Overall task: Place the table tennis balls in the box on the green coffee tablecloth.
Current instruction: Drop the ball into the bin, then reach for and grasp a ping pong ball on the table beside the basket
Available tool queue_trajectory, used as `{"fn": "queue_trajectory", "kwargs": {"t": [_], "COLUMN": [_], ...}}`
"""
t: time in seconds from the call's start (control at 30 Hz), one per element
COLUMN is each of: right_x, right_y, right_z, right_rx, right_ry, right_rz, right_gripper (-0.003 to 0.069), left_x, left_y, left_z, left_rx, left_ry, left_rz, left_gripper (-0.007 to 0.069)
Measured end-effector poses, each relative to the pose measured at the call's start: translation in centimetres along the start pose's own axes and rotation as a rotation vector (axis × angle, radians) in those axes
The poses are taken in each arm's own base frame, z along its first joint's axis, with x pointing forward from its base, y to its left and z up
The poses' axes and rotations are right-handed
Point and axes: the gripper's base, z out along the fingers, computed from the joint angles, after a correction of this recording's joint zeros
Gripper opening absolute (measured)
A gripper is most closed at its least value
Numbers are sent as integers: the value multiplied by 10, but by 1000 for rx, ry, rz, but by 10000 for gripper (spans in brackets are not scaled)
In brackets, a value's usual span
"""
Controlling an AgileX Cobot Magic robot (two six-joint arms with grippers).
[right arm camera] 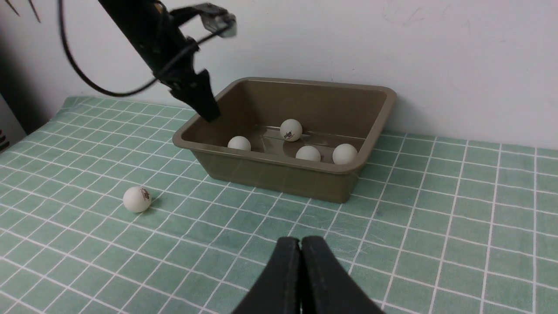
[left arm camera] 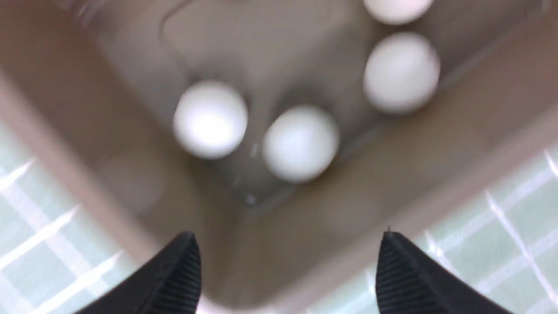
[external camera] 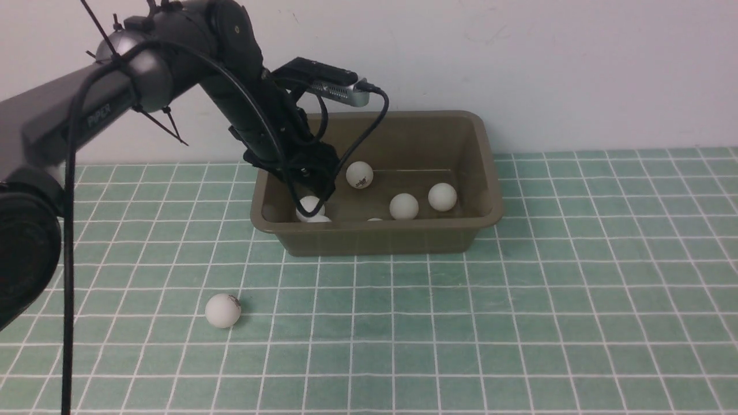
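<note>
Box [external camera: 380, 239] by white wall [external camera: 548, 57] – green cloth [external camera: 576, 300], 1 ball [external camera: 223, 310] loose | L tool [left arm camera: 287, 235] spread | R tool [right arm camera: 300, 242] closed

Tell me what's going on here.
The left gripper hangs over the left end of the box, jaws open with nothing between them. Several balls lie in the box, and one ball sits out on the tablecloth in front of it. The right gripper is shut and empty above the tablecloth.
</note>
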Motion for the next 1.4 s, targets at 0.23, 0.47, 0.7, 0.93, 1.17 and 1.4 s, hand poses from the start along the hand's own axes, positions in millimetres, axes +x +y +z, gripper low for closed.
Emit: {"fn": "queue_trajectory", "kwargs": {"t": [0.23, 0.47, 0.7, 0.93, 1.17, 1.4], "right_x": [0, 3, 3, 5, 5, 5], "right_y": [0, 1, 1, 1, 3, 4], "right_z": [0, 0, 0, 0, 0, 0], "right_rx": [0, -7, -11, -17, -36, -50], "right_ry": [1, 29, 37, 51, 60, 57], "right_rz": [0, -20, -46, -45, -34, -24], "right_gripper": [-15, -15, -15, -15, -15, -15], "left_x": [13, 59, 112, 118, 115, 116], "left_y": [-2, -3, -1, 4, 10, 15], "left_z": [-86, -120, -53, -30, -11, 9], "left_rx": [-124, -146, -107, -137, -149, -141], "left_ry": [-50, -31, 144, 82, 54, 90], "left_rz": [-44, -144, -189, -187, -189, -192], "left_gripper": [482, 482, 482, 482, 482, 482]}}
